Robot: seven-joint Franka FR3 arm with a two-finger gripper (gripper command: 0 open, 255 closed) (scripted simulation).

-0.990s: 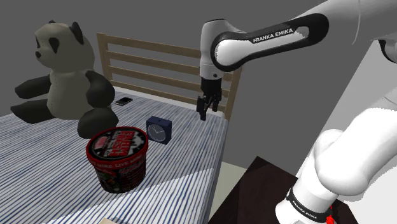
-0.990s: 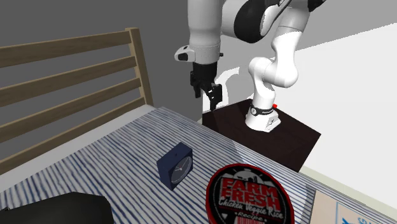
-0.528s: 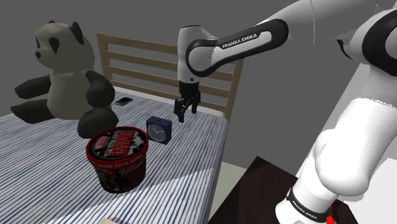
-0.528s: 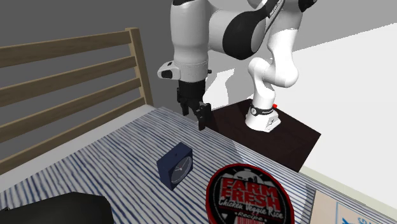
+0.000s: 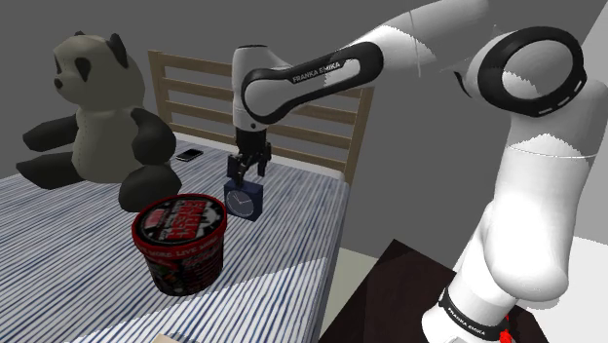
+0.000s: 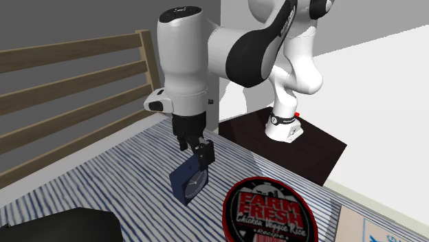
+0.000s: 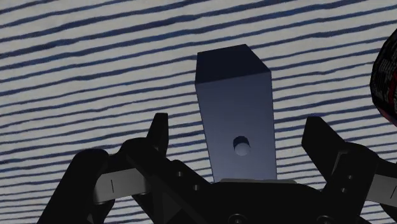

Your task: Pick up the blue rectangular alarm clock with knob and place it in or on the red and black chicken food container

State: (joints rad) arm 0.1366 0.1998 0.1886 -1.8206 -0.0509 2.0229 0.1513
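Observation:
The dark blue alarm clock [image 5: 244, 200] stands upright on the striped bed cover, its white dial facing the shoulder camera. In the wrist view its top face and a small round knob [image 7: 240, 147] show. My gripper [image 5: 247, 173] hangs open just above the clock [image 6: 189, 184], fingers [image 7: 159, 132] set on either side of the clock [image 7: 235, 121] without touching it. The red and black chicken food container [image 5: 182, 244] stands close by, towards the shoulder view's lower left of the clock. Its lid reads "Farm Fresh" [image 6: 269, 212], and its rim [image 7: 385, 83] shows beside one finger.
A large panda plush [image 5: 97, 122] sits at the shoulder view's left, with a phone [image 5: 189, 154] behind it. A wooden slatted headboard [image 5: 292, 102] runs along the far side. The bed's edge [image 5: 336, 244] drops off toward the dark stand [image 5: 409, 283].
The arm has swung towards the shoulder view's left and come down, bringing the open gripper from beside the headboard to just over the clock. The clock and the container have not moved.

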